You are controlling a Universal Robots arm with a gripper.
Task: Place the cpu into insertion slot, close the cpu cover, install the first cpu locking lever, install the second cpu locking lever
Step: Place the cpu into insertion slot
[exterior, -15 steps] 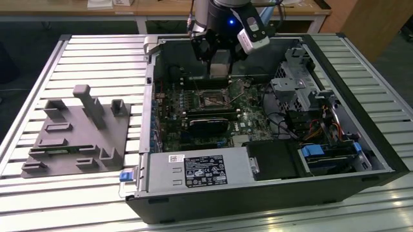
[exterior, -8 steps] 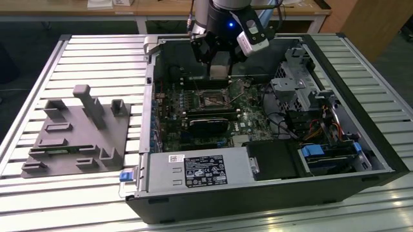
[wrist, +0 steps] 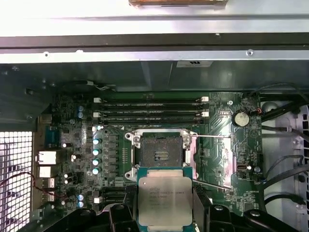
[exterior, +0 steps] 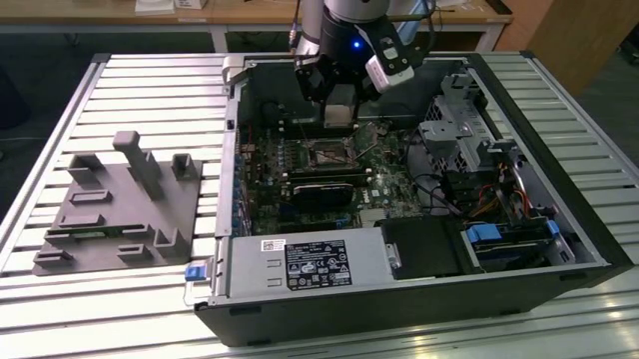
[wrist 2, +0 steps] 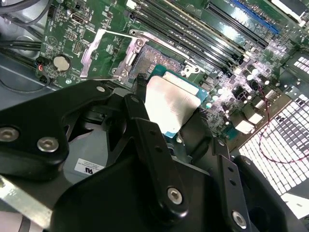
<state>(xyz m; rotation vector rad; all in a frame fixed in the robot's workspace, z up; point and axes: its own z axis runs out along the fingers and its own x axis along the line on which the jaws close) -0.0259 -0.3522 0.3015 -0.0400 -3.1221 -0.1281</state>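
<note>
My gripper (exterior: 340, 112) hangs inside the open computer case, shut on the cpu (wrist: 165, 199), a flat square chip with a pale silver face. Both wrist views show the chip (wrist 2: 171, 102) clamped between the black fingers (wrist 2: 145, 125). It hovers above the green motherboard, just beside the insertion slot (wrist: 161, 154), a dark square socket with a metal rim (exterior: 328, 155). The socket stands uncovered and holds nothing. The cpu cover (wrist 2: 129, 57), a silver frame with a cut-out centre, is swung up at the socket's right side. Two thin wire levers (wrist: 211, 137) (wrist: 212, 184) lie unlatched beside the socket.
Long black memory slots (wrist: 152, 108) run past the socket. A black card (exterior: 322, 196) sits nearer the power supply (exterior: 299, 265). A drive cage (exterior: 465, 127) and cables fill the case on the exterior view's right. A grey fixture (exterior: 120, 202) lies on the slatted table outside.
</note>
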